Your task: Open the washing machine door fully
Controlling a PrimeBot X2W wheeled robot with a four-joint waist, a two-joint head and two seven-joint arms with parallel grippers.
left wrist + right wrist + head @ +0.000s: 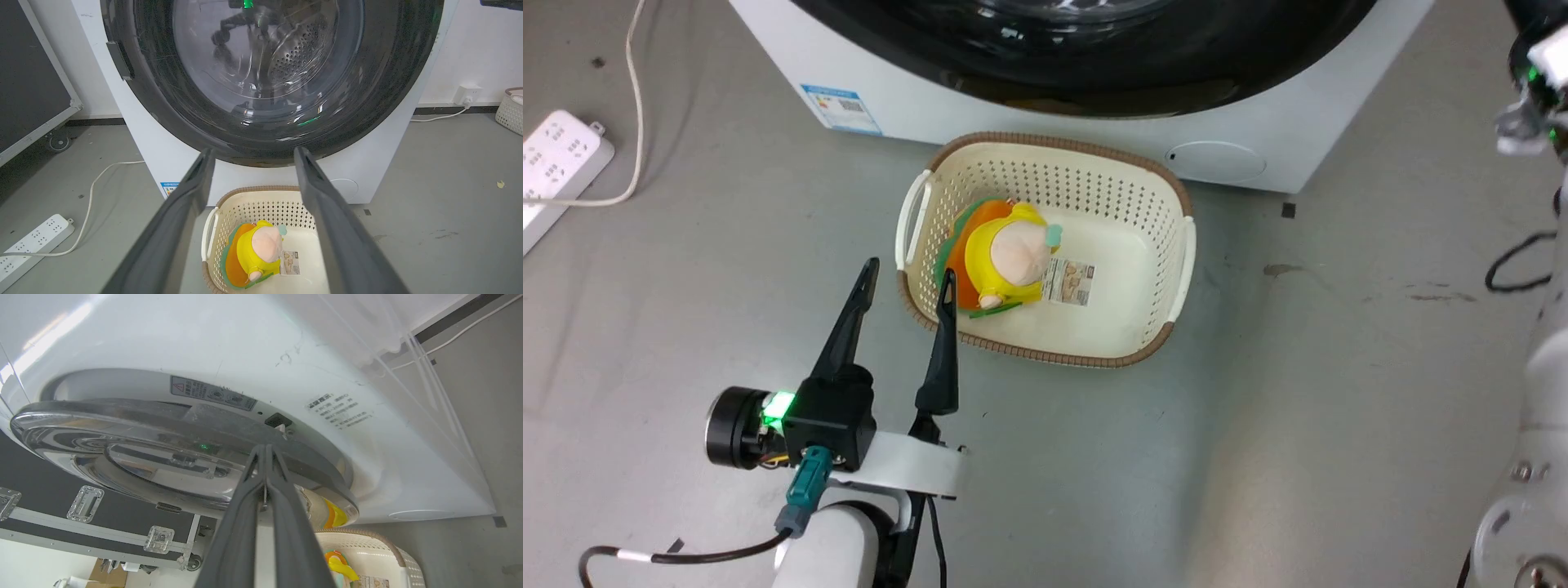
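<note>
The washing machine door was on the front of the washing machine, covering the drum. In the right wrist view it seemed to stand a little away from the white front, so I judge it was only unlatched and not yet swung open.

The right hand had its two fingers pressed together and pinched nothing. Its tips lay at the rim of the door on the latch side, probably so that the thin closed fingers could go behind the edge and pull it. I could not tell if they really touched the rim.

The left hand was spread wide and empty, well above the floor with the cream basket below and ahead of it, apart from the door. This basket held a plush toy and stood just before the machine, so the door would swing above it.
</note>
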